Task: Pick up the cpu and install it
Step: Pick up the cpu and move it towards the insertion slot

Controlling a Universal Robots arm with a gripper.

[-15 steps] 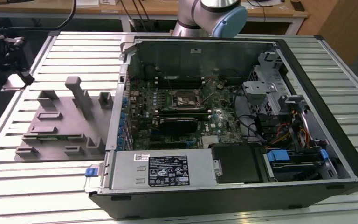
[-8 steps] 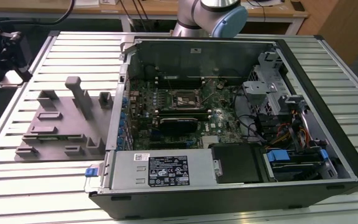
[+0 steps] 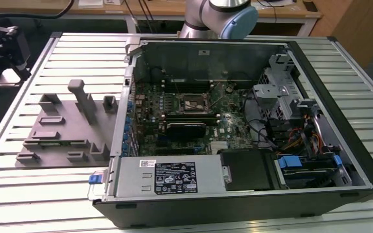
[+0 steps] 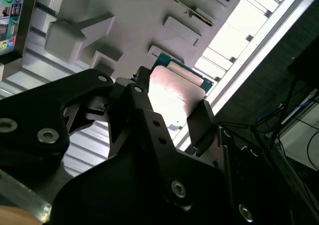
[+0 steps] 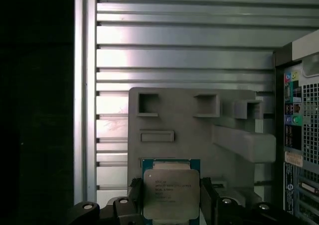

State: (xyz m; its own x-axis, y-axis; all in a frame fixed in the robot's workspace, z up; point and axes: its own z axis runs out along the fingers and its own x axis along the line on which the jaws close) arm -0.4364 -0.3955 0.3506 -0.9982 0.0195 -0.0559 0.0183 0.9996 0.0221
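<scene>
The cpu (image 5: pixel 171 191) is a flat square chip with a silver top and a green rim. It sits between my gripper's (image 5: pixel 171 197) two black fingers (image 5: pixel 134 195), which press on two opposite edges. In the second wrist view the cpu (image 4: pixel 175 88) shows its shiny top between the same fingers (image 4: pixel 202 123). It hangs above the grey holder block (image 5: pixel 199 130), well clear of it. In the exterior view the black socket frame (image 3: pixel 193 103) lies on the green board inside the open computer case (image 3: pixel 342 145).
The grey holder block (image 3: pixel 63 128) with posts and pockets lies on the slatted metal table (image 3: pixel 18 194), at the exterior view's left of the case. A grey box with a white label (image 3: pixel 167 177) fills the case's near corner. The arm's base (image 3: pixel 219 14) stands behind the case.
</scene>
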